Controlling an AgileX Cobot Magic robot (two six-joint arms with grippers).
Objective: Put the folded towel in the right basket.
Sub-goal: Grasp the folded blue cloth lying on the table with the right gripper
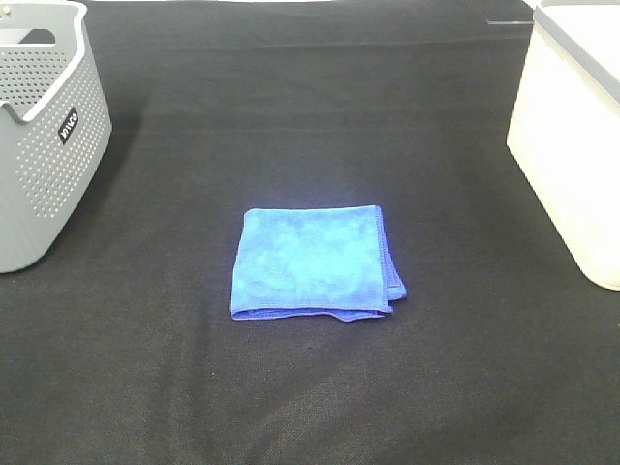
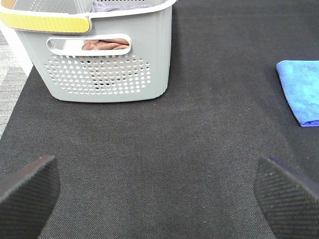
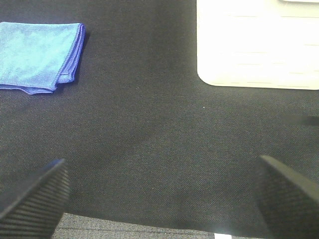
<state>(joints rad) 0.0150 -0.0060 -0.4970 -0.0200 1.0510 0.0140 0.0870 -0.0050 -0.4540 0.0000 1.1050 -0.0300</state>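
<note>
A folded blue towel (image 1: 314, 262) lies flat on the black table in the middle of the high view. It also shows in the left wrist view (image 2: 301, 91) and in the right wrist view (image 3: 39, 56). The right basket (image 1: 572, 136) is white and stands at the table's right edge; its wall shows in the right wrist view (image 3: 256, 47). My left gripper (image 2: 159, 199) is open and empty, well away from the towel. My right gripper (image 3: 162, 199) is open and empty, between towel and white basket but short of both. Neither arm shows in the high view.
A grey perforated basket (image 1: 44, 126) stands at the table's left edge; in the left wrist view (image 2: 107, 59) it holds brown cloth. The black cloth table (image 1: 310, 387) surrounds the towel.
</note>
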